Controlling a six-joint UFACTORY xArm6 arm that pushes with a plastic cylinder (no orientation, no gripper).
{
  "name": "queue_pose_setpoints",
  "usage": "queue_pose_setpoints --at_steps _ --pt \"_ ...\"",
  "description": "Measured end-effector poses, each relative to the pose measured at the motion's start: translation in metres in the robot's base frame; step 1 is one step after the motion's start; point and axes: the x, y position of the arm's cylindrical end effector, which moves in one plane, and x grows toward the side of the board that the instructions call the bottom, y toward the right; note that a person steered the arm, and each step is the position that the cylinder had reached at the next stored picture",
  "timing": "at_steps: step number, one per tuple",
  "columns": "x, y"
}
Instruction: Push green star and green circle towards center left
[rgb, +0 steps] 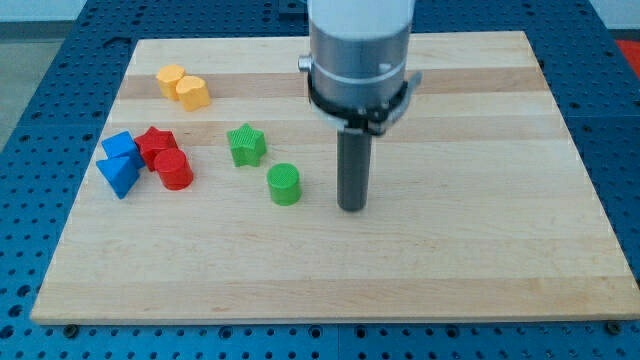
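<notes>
A green star (245, 144) lies left of the board's middle. A green circle (284, 184) lies just below and to the right of it, a small gap apart. My tip (351, 207) rests on the board to the right of the green circle, about one block's width away, touching neither green block. The dark rod rises from it to the arm's grey body (360, 50) at the view's top.
At the view's left lie a red star (155, 144) and a red cylinder (174, 169), beside two blue blocks (119, 165). Two yellow blocks (182, 86) lie at the upper left. The wooden board (480, 250) sits on a blue perforated table.
</notes>
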Motion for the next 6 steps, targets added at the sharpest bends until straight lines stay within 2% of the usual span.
queue_pose_setpoints --at_steps 1,2,4,5,6 --pt "0.021 -0.036" --pt "0.003 -0.053" --pt "-0.068 -0.097" --pt "-0.075 -0.112" --pt "-0.081 -0.096"
